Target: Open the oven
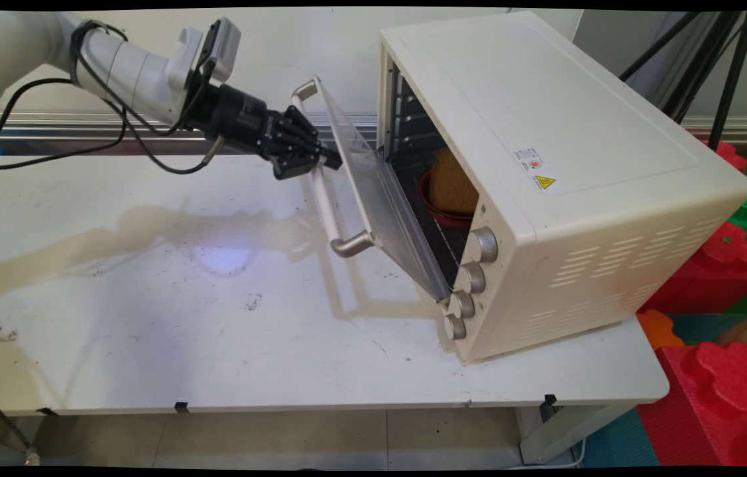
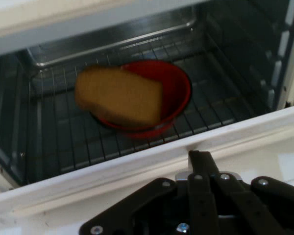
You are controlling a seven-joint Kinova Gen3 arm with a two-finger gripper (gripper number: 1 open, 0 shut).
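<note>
A cream toaster oven (image 1: 545,132) stands on the right part of the white table (image 1: 148,331). Its glass door (image 1: 380,192) hangs half open, tilted outward, with a metal handle (image 1: 327,205) on its outer face. My gripper (image 1: 332,159) is shut, and its tip rests against the door's outer side near the upper part of the handle. In the hand view the gripper (image 2: 201,157) points at the door's pale rim. Beyond it, a red bowl (image 2: 179,93) holding a slice of bread (image 2: 120,95) sits on the wire rack (image 2: 63,147). Bowl (image 1: 439,212) and bread (image 1: 453,185) also show in the main view.
Several knobs (image 1: 472,278) line the oven's front right side. Red and green foam blocks (image 1: 718,391) are stacked off the table's right end. Black tripod legs (image 1: 724,73) stand behind the oven. Black cables (image 1: 101,139) hang from the arm at the upper left.
</note>
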